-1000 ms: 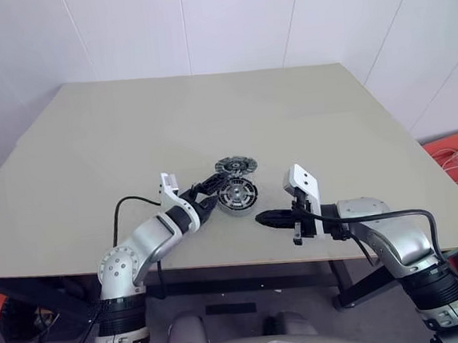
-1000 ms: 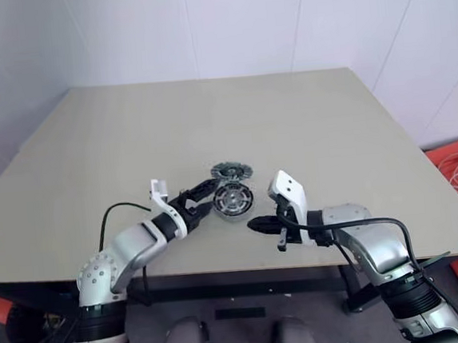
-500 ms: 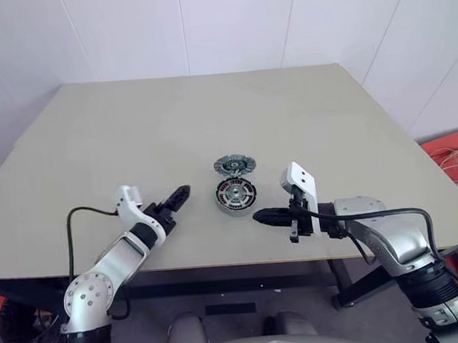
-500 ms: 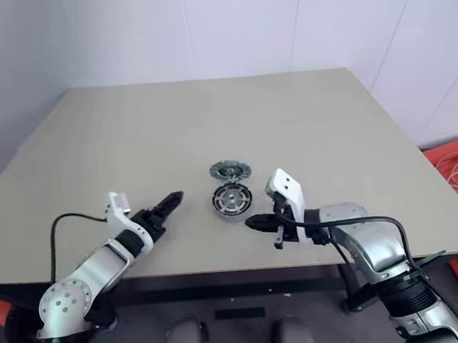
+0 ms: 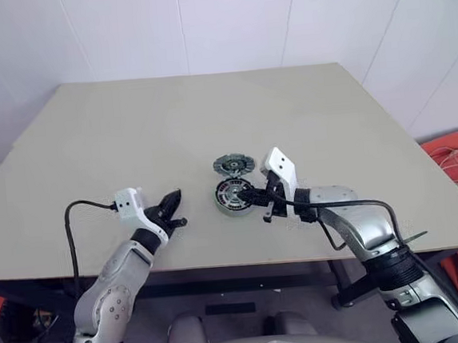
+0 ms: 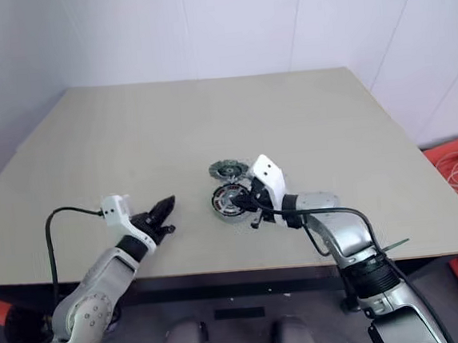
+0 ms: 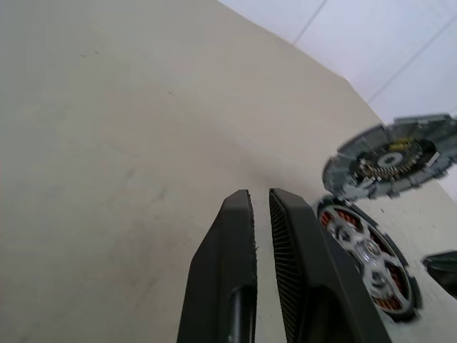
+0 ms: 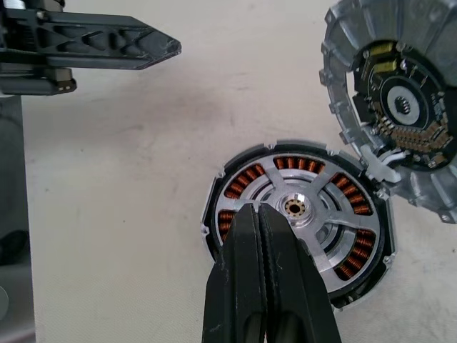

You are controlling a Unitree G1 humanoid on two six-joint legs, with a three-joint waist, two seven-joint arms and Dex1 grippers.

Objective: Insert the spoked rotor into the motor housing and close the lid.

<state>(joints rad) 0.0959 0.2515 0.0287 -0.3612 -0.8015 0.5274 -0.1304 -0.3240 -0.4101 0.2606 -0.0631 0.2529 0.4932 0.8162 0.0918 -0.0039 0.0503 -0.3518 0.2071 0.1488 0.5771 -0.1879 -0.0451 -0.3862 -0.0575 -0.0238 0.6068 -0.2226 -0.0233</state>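
The desk (image 5: 130,140) has a matt, smooth beige top. The spoked rotor (image 8: 303,218) is brushed silver metal with a shiny hub, seated in the dark motor housing (image 8: 214,214) over glossy copper windings. The lid (image 8: 343,86) is dull grey cast metal. The ribbed fingers (image 7: 300,271) look like matt black plastic.

Bright even light, soft shadows; left wrist view blurred.

1. The table (image 5: 129,132) lies bare around the motor housing (image 8: 298,221), except at the touching lid (image 8: 396,107).
2. The right gripper (image 8: 265,214) (fingers pressed together) overhangs the spoked rotor (image 8: 303,209).
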